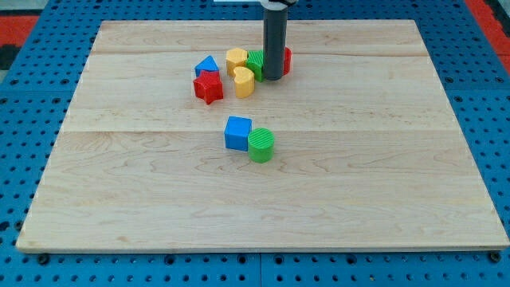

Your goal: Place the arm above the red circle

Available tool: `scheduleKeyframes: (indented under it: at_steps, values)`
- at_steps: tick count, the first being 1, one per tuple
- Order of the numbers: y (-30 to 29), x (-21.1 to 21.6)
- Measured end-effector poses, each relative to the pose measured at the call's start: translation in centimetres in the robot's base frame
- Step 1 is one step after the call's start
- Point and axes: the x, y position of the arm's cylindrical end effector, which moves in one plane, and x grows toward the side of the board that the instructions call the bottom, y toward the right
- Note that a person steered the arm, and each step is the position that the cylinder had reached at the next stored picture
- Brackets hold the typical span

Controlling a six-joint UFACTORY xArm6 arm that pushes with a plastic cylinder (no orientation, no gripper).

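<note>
Nearest the view's bottom sit a blue cube (pixel 237 132) and a green cylinder (pixel 260 145), touching each other, well apart from the cluster higher up. Going left to right across that cluster: a blue triangular block (pixel 207 66) with a red star (pixel 208 87) just below it, a yellow hexagon (pixel 236 59), a yellow heart-like block (pixel 243 80), a green block (pixel 256 64) whose shape I cannot make out, then my tip (pixel 272 78), and the red circle (pixel 285 59), mostly hidden behind the rod. No pincer exists here, only the rod, so it holds nothing. My tip rests just at the red circle's lower left, seemingly touching it and the green block. A careless sideways slide could shove the red circle away or jam the green block into the yellow pieces. Open room lies on the wooden board (pixel 398 159) to the view's right and above the circle, towards the top edge
</note>
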Motion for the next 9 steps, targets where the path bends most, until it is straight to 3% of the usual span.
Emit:
scheduleKeyframes:
  at_steps: [2,4,7,9]
  values:
    - [1.5,0.1]
    - [8.2,0.0]
    - [4.8,-8.8]
    - [0.6,-10.0]
